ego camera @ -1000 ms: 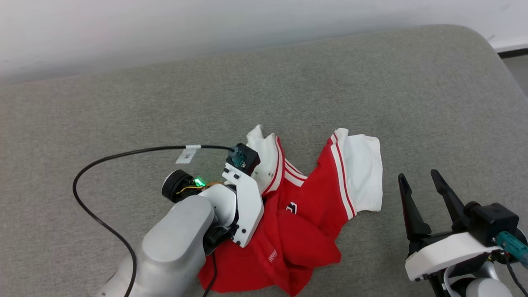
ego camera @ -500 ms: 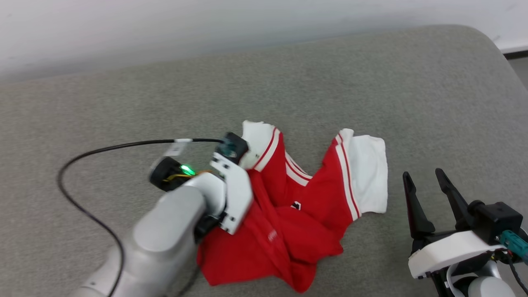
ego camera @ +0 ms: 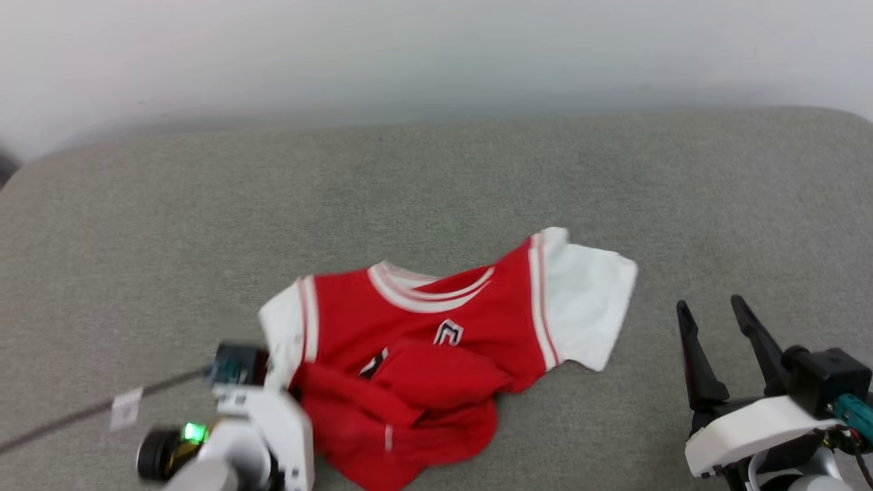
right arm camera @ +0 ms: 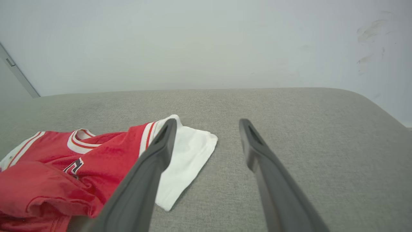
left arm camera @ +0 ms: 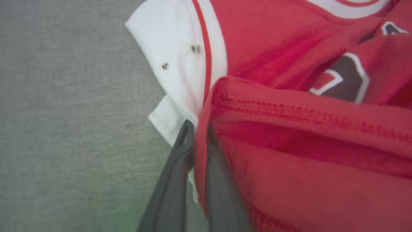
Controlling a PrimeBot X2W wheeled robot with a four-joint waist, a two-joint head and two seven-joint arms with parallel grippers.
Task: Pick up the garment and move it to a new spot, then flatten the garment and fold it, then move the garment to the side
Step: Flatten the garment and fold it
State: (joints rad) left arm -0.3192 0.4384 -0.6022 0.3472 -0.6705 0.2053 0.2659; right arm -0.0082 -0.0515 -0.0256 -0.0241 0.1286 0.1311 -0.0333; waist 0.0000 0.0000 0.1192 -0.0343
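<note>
The garment is a red shirt with white sleeves, lying half spread on the grey padded surface, collar toward the wall and its lower part bunched up. My left gripper is shut on a red hem fold of the garment, right beside a white sleeve with small dark spots. Its white housing sits at the shirt's lower left in the head view, fingers hidden. My right gripper stands open to the right of the shirt, holding nothing. In the right wrist view the right gripper has the garment to its left.
A pale wall runs behind the surface. A dark cable with a white tag trails left from the left wrist. The surface's rounded corner curves down at the far right. Bare grey fabric lies beyond and right of the shirt.
My left gripper has shut on the garment and drawn it left and nearer, spreading the top so the collar shows. The head camera has also shifted. The right gripper stays open.
</note>
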